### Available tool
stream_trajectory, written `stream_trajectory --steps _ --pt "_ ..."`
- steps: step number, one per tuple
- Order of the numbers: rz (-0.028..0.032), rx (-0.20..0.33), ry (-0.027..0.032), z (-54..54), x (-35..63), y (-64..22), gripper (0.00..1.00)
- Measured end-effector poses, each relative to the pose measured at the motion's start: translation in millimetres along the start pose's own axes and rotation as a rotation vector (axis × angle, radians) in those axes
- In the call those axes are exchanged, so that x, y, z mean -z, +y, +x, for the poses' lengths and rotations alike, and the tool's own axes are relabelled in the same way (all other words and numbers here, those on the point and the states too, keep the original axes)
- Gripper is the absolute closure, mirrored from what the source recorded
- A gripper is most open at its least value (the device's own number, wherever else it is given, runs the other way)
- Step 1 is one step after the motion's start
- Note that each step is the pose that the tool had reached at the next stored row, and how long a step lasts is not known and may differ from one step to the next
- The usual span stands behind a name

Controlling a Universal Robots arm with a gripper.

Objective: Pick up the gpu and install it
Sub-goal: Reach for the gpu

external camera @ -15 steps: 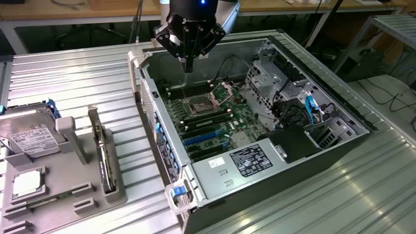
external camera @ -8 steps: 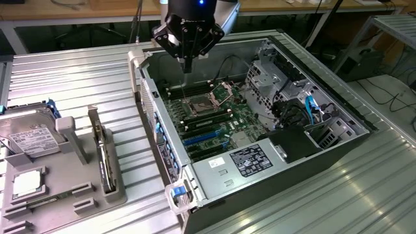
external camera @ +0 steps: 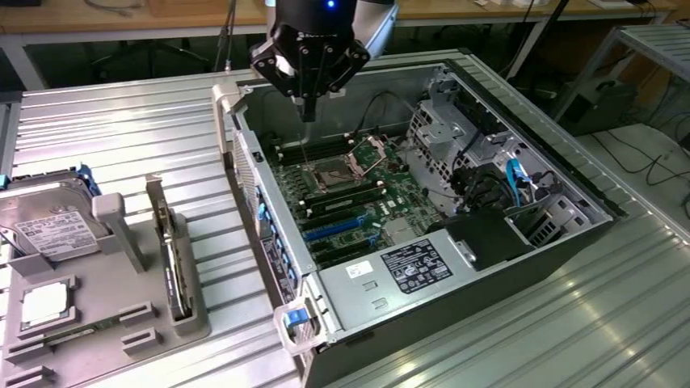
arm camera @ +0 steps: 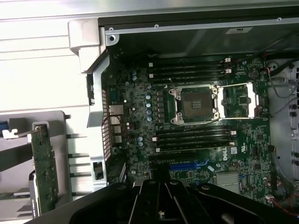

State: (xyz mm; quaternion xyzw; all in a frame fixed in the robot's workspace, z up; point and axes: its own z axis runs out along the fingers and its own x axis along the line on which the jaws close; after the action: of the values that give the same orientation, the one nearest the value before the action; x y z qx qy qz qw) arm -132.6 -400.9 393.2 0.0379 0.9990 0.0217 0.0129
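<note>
Exterior view | tool [external camera: 309, 111] was shut, empty, over pc case [external camera: 229, 129] | gpu [external camera: 173, 267] stood edge-up in rack [external camera: 108, 323], prob. for top grasp

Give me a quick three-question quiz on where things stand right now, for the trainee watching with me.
1. True or false: the gpu stands on edge in the grey holder, outside the computer case.
2. The hand hangs above: A) the hard drive; B) the motherboard; C) the metal table.
3. Is the hand open or shut?
Key: 1 true; 2 B; 3 shut.
</note>
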Motion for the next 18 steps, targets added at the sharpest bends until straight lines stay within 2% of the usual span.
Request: stream_trajectory --steps 10,18 --pt "0.0001 0.000 0.0009 6.7 0.1 -1.6 0.89" --pt "-0.0009 0.030 0.0022 14.2 0.6 -9.2 0.89"
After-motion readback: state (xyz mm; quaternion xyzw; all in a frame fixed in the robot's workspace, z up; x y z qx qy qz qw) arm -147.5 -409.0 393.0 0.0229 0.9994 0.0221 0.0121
